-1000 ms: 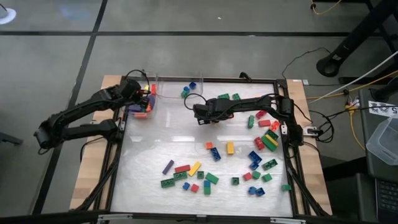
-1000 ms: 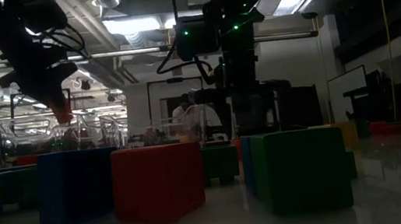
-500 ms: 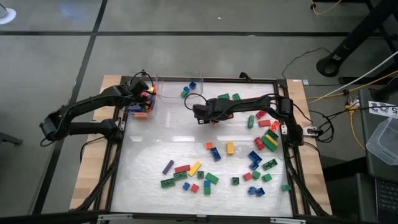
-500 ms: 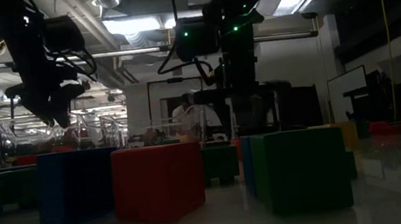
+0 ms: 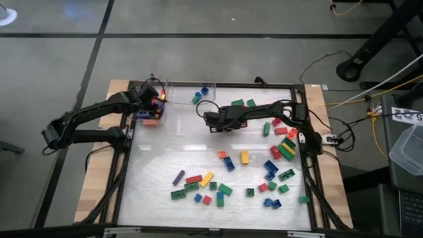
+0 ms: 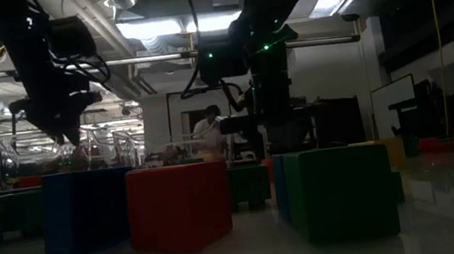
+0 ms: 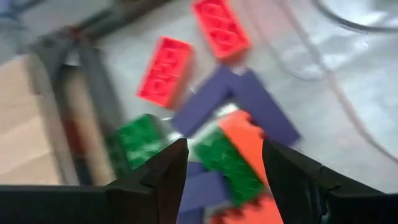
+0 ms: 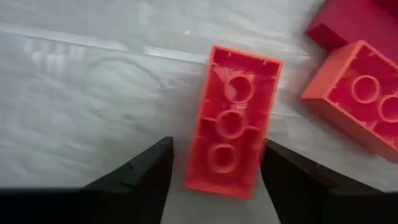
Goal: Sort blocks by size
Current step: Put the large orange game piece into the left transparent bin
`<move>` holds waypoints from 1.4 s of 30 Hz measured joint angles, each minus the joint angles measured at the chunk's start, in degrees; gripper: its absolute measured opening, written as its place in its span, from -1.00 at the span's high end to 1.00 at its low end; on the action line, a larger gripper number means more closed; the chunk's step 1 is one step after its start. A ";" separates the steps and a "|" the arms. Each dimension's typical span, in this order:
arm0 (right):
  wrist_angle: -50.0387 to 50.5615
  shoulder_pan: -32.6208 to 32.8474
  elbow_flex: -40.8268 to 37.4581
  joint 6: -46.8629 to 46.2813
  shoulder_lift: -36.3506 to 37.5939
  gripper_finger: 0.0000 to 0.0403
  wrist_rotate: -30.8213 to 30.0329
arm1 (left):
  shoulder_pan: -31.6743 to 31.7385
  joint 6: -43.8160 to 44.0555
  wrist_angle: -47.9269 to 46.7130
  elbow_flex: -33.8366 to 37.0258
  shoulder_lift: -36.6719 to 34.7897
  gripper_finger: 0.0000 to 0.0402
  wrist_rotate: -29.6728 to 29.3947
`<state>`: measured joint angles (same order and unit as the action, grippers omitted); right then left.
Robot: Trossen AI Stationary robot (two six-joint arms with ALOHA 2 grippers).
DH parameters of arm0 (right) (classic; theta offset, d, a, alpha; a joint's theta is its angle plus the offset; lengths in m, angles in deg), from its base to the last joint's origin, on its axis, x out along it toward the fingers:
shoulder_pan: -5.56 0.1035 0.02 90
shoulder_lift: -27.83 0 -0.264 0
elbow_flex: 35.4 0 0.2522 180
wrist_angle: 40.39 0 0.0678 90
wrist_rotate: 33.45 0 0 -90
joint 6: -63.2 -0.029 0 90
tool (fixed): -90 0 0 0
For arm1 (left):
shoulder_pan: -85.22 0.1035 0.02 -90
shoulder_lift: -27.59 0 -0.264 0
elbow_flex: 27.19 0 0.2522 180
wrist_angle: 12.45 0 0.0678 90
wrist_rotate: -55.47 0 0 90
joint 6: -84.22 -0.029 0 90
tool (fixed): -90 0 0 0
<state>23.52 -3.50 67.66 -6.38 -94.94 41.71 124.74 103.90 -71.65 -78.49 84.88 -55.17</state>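
My right gripper (image 5: 215, 123) hangs open near the table's middle back, pointing down. Its fingers (image 8: 155, 168) stand on either side of a long red-orange block (image 8: 233, 121) that lies studs-down on the white mat. In the high view the gripper hides that block. At the back left my left gripper (image 5: 158, 99) is open and holds nothing. It hangs over a clear bin (image 5: 149, 118) of long blocks: red (image 7: 165, 71), purple (image 7: 249, 99), green (image 7: 227, 158) and orange (image 7: 245, 137). My right gripper's fingers lie along the long sides of the red-orange block (image 8: 264, 155), coming from above. A gap shows at one side. At the other side I cannot tell whether the finger touches. The block lies flat on the mat.
A second clear bin (image 5: 182, 92) at the back holds small blue and green blocks (image 5: 199, 95). Loose blocks lie over the mat's near half (image 5: 218, 182) and along its right side (image 5: 283, 142). An orange block (image 8: 357, 99) and a dark red one (image 8: 354, 25) lie close to the right gripper.
My left gripper has gone down toward the clear bin and opened, letting go of the red-orange block that it held between its fingertips. My right gripper has sunk a little toward the mat.
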 joint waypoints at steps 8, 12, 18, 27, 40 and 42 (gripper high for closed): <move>-4.05 0.05 0.02 7.54 -0.13 0.33 0.45 | -3.42 1.93 -0.02 -0.02 -2.62 0.03 7.86; -8.49 0.07 0.02 15.36 -0.13 0.33 3.28 | -5.27 3.26 -0.06 -0.02 -5.57 0.03 11.71; -21.06 0.09 -0.05 27.81 -0.21 0.32 16.06 | -7.92 5.85 0.37 -0.02 -9.95 0.04 23.22; -40.98 3.12 -0.05 41.42 -0.21 0.29 25.96 | -12.76 17.34 1.12 -0.02 -11.05 0.04 31.14; -50.11 9.77 -0.05 65.50 -0.21 0.27 11.28 | -20.67 34.66 6.44 -0.02 -10.96 0.04 34.45; -51.14 10.38 -0.05 67.22 -0.21 0.27 10.30 | -22.06 35.21 9.18 -0.02 -10.70 0.04 34.44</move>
<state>-27.63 6.88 67.61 60.83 -95.15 52.01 102.69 139.11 -62.48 -78.51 74.18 -20.73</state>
